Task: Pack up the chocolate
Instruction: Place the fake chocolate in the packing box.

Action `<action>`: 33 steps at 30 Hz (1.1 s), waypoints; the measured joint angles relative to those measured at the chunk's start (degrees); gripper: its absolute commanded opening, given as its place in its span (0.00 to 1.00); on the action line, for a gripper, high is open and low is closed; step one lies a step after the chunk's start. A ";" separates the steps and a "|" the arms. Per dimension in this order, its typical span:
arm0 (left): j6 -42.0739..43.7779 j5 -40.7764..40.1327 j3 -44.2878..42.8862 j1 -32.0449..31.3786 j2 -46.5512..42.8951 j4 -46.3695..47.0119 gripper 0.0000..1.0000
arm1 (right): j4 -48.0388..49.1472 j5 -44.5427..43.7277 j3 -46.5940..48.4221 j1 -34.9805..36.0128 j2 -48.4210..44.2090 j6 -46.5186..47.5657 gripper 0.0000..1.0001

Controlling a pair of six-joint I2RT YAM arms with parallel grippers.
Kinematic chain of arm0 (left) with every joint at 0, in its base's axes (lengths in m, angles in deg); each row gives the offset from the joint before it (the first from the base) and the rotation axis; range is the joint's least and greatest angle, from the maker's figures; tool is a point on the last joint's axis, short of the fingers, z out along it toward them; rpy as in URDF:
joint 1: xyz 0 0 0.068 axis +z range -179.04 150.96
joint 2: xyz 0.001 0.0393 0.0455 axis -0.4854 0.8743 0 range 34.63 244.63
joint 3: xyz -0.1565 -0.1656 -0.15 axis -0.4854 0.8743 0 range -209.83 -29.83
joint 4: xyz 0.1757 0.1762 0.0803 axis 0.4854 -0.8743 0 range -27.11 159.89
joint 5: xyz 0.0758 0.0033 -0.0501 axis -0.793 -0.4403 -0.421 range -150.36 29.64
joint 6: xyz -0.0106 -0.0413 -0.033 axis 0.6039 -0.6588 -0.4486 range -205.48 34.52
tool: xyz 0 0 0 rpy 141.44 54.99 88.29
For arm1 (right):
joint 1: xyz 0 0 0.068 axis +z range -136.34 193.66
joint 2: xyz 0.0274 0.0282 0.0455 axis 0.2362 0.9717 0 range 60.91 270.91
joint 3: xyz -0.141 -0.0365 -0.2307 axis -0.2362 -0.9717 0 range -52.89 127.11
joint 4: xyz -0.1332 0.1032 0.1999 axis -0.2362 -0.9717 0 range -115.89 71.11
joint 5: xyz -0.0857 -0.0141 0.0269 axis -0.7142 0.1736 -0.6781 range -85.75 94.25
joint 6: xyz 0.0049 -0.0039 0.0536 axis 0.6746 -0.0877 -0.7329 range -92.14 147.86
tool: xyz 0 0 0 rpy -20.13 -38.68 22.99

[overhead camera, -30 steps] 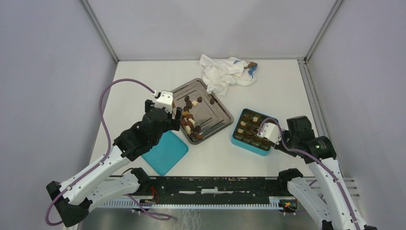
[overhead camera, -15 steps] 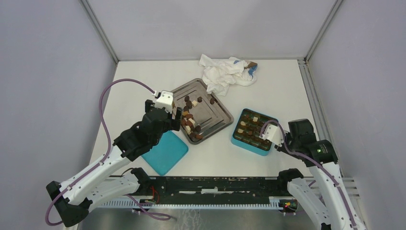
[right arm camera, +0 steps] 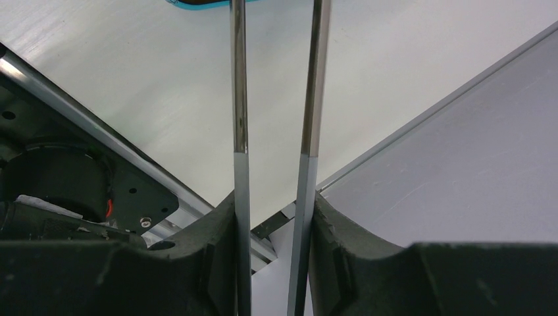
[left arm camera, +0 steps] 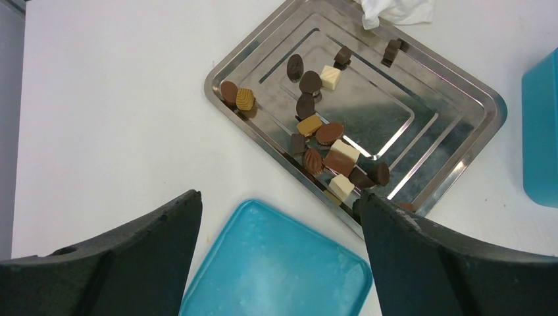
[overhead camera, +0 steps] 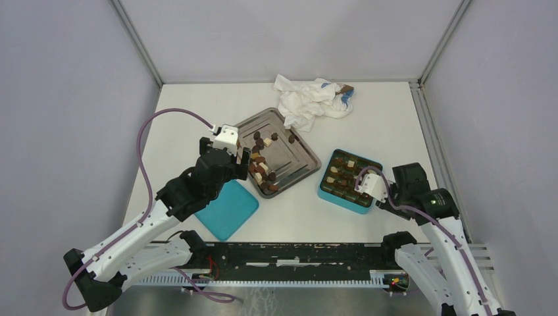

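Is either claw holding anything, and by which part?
The right gripper squeezes metal tweezers across both prongs, on their dull-grey stretch. The left gripper is open, holding nothing.

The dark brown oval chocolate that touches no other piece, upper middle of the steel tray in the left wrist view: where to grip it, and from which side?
Grip the dark brown oval chocolate across its two long sides, coming straight down from above. It lies flat on the steel tray, with mostly bare metal along both long sides, so fingers should fit.
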 measured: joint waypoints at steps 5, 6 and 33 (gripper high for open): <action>0.00 0.00 0.00 0.02 0.00 0.02 0.94 | 0.04 0.04 0.00 0.00 0.76 0.04 0.48; 0.00 0.00 0.00 0.02 0.00 0.02 0.94 | 0.11 0.02 0.00 0.00 0.81 0.04 0.48; 0.00 0.00 0.02 0.02 0.00 0.02 0.94 | 2.08 10.49 12.24 0.00 10.40 -1.36 0.43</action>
